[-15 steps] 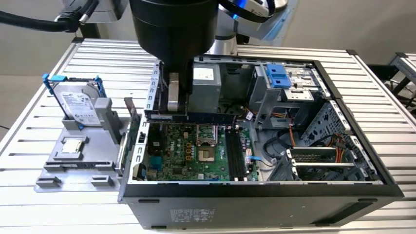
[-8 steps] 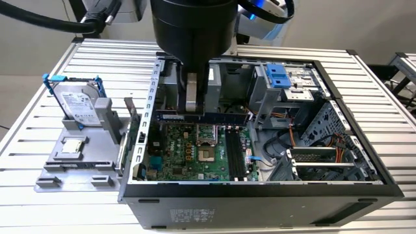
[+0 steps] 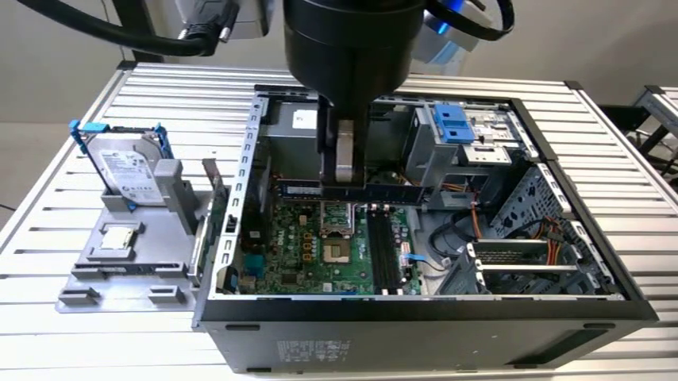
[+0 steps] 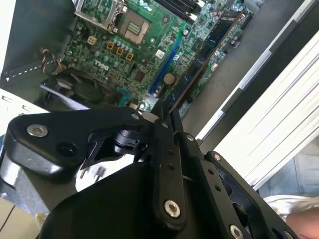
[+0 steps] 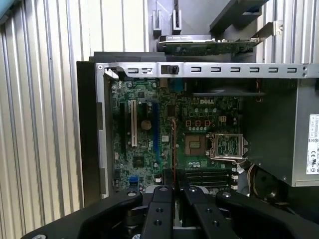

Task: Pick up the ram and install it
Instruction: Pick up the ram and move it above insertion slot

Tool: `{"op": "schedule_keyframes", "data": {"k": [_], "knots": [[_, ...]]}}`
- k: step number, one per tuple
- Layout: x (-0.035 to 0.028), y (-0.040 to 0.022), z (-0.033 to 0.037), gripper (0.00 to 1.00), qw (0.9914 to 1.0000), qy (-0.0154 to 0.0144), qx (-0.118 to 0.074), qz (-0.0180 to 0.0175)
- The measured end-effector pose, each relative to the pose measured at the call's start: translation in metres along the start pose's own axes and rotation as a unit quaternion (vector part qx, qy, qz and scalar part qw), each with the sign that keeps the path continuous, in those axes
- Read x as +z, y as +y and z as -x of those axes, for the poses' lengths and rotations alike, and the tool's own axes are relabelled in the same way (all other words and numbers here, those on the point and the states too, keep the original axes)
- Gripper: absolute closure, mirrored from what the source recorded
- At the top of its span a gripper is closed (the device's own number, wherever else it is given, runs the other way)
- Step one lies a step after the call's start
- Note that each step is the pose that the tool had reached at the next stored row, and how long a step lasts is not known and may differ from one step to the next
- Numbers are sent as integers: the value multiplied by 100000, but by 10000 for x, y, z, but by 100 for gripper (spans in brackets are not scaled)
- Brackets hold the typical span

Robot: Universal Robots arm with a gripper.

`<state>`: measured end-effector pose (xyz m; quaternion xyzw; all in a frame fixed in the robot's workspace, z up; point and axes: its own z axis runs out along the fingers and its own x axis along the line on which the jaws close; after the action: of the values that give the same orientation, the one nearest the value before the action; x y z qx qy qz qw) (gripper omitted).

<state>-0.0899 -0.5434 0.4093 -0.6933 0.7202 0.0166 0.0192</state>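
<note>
The ram (image 3: 355,191) is a long dark green stick that hangs level above the motherboard (image 3: 302,254) inside the open computer case. My gripper (image 3: 344,184) comes straight down from above and is shut on the stick's middle. The stick lies crosswise to the black memory slots (image 3: 383,255) and sits higher than them, toward the back of the case. In the second wrist view the ram (image 4: 209,55) runs out from the gripper (image 4: 167,117) over the board. In the first wrist view the ram (image 5: 173,149) is a thin edge-on line ahead of the gripper (image 5: 174,188), beside the slots (image 5: 204,177).
The metal case walls (image 3: 246,198) ring the board. A drive cage with a blue latch (image 3: 458,127) and loose cables (image 3: 477,230) fill the exterior view's right side. The CPU socket (image 3: 337,254) lies beside the slots. A hard drive (image 3: 127,168) stands on a grey holder outside the case.
</note>
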Motion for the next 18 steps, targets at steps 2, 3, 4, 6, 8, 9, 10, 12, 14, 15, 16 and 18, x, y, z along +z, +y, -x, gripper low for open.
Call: {"op": "schedule_keyframes", "data": {"k": [2,3,4,6,8,9,10,12,14,15,16,18], "knots": [[1,-50,2,100,100000,-3,1,-1],[1,-73,3,100,100000,-6,-3,-2],[1,-96,3,100,100000,-3,-2,-2],[1,-137,5,100,100000,-4,0,-2],[1,-177,7,100,100000,0,1,0],[1,-196,7,100,100000,-4,-1,-1],[2,-216,8,100,100000,-5,1,-1],[2,-252,9,100,100000,-5,-1,-3],[2,-288,11,100,100000,-1,0,0],[2,-302,11,100,100000,-3,0,-1],[2,-317,12,100,100000,-2,-2,0],[2,-346,13,100,100000,-1,0,-2]]}}
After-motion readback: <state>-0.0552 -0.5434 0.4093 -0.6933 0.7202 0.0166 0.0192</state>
